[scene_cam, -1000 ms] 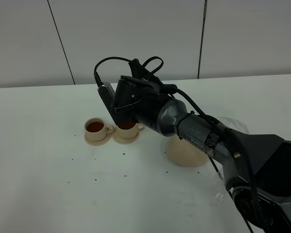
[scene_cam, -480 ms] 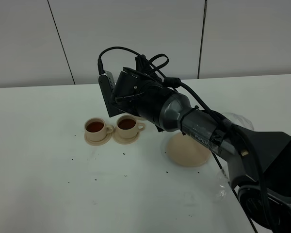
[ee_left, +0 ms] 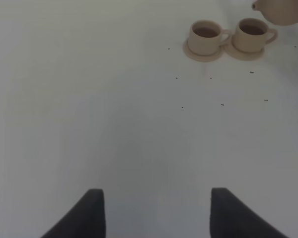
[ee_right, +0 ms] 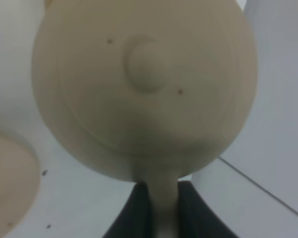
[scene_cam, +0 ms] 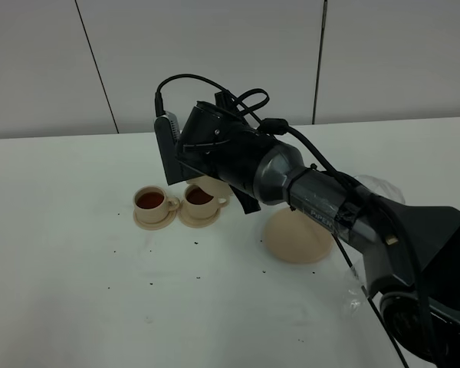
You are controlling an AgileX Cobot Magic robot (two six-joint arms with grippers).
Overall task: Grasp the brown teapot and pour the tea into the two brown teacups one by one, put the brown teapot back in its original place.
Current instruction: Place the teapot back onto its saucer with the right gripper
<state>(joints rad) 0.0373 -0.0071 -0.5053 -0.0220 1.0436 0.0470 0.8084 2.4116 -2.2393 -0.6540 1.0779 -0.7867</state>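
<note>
Since a second ago your right arm lifted off the two brown teacups [scene_cam: 178, 202], both full. Left wrist: left gripper [ee_left: 156, 210] spread, idle over white table [ee_left: 89, 99]. Right wrist: right gripper [ee_right: 161, 208] pinching the brown teapot [ee_right: 144, 84] handle (glazed, slippery, breakable), saucer [scene_cam: 297, 238] beside the cups.

The flat white tabletop [scene_cam: 77, 253] fills the lower part of the exterior high view. Small dark specks [scene_cam: 195, 244] lie scattered over its surface, apart from one another, most of them toward the near side. A crumpled piece of clear plastic film [scene_cam: 351, 300] lies on the tabletop toward the right. Behind the tabletop stands a pale grey panelled wall [scene_cam: 215, 54] with thin dark vertical seams [scene_cam: 96, 65] between its panels.
</note>
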